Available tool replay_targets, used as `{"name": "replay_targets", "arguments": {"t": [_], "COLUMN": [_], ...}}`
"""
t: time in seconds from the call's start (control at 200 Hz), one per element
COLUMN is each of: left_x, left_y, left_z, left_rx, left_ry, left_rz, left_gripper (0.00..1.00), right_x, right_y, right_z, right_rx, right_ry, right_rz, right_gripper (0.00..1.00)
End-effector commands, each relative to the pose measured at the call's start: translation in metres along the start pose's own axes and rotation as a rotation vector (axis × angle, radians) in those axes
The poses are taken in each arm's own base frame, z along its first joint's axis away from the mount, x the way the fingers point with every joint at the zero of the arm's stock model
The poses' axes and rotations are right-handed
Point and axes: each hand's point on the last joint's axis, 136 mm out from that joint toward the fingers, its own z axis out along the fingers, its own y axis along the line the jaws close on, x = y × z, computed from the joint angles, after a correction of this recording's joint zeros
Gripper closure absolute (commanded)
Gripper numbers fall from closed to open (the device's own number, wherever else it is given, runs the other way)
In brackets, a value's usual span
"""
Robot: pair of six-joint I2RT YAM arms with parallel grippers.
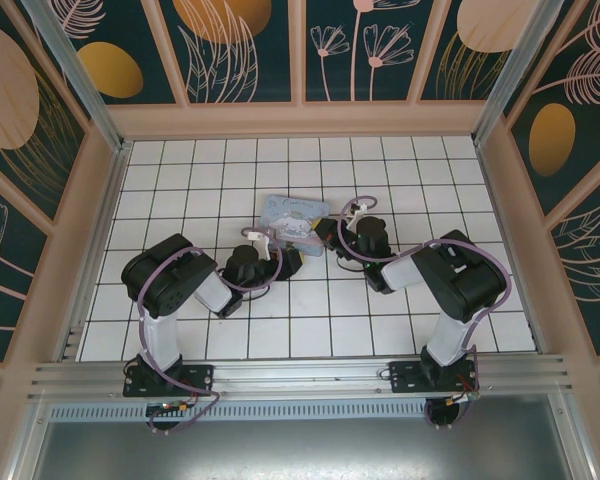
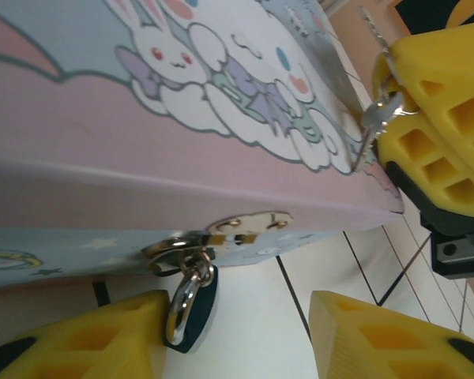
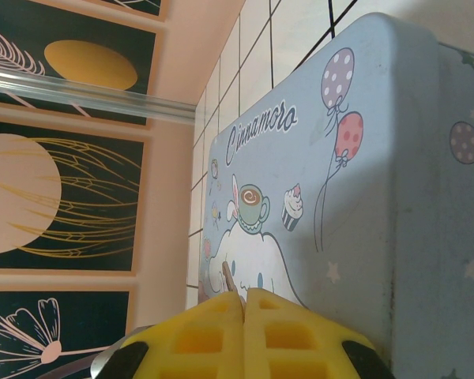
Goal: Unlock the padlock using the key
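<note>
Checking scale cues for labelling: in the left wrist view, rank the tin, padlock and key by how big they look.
1. The tin, by far the largest.
2. The padlock and key: similar in length, the padlock bulkier, but the key is partly hidden, so I won't rank them.

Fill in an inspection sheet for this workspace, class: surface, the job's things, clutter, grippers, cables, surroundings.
Surface: white tiled table, dark grid lines.
Job's things: padlock hangs from the hasp of the cartoon-printed tin; key is over the tin's lid.
Clutter: nothing seen.
Grippers: left gripper open, close by the padlock; right gripper shut on the key.
Cables: purple cables loop along each arm.
Surroundings: dark floral wall panels; metal rail at the near edge.
</note>
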Motion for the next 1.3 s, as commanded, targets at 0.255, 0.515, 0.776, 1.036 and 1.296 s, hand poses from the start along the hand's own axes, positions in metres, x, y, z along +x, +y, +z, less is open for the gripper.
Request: {"name": "replay_targets", "arguments": {"t": [0.255, 0.515, 0.776, 1.036, 1.296], "left_x": [0.004, 0.003, -0.004, -0.009, -0.008], "left_y": [0.011, 0.009, -0.005, -0.031, -0.053], "left_z": [0.006, 0.008, 0.007, 0.004, 0.0], "left_rx": [-0.055, -0.052, -0.031, 0.039, 0.11], "left_ry": [0.029, 0.032, 0.048, 0.097, 0.158], "left_rz": [0.01, 0.011, -0.008, -0.076, -0.122], "left_gripper": [0.63, 0.8, 0.99, 1.0, 1.0], "right_x": [-0.004, -0.005, -0.009, 0.008, 0.047], "right_y": [0.006, 0.013, 0.044, 0.056, 0.024], "right_z": [0.003, 0.004, -0.009, -0.047, -0.078], "right_rx": [-0.027, -0.04, -0.078, -0.072, -0.009], "right_ry": [-0.006, 0.001, -0.001, 0.003, 0.016], "right_rz": [0.001, -0.009, -0.059, -0.107, -0.08], "right_gripper": [1.0, 1.0, 1.0, 1.0, 1.0]}}
